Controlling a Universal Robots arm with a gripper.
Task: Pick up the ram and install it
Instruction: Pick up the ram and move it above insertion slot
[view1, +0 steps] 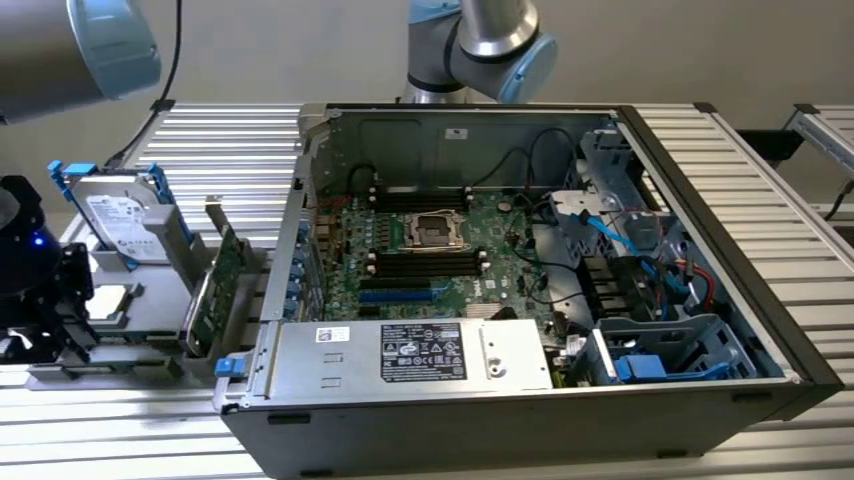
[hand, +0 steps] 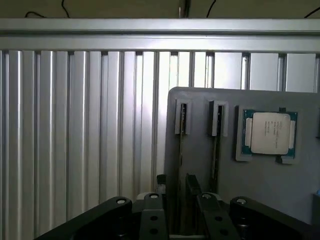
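Claw (hand: 178, 220) partly open, hanging over the tray (hand: 260, 185), ram (hand: 182, 119) edge-on between my fingers. Doing this well, I reckon, means centring square on it and pinching the flat faces.

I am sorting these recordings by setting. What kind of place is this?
Most likely a robotics lab bench for computer assembly: an open computer case with its motherboard exposed lies on a ribbed aluminium table, a robot arm rises beyond it, and a grey holder keeps a processor.

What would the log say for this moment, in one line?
gripper: above holder | ram: on edge in holder, not lifted | case: open
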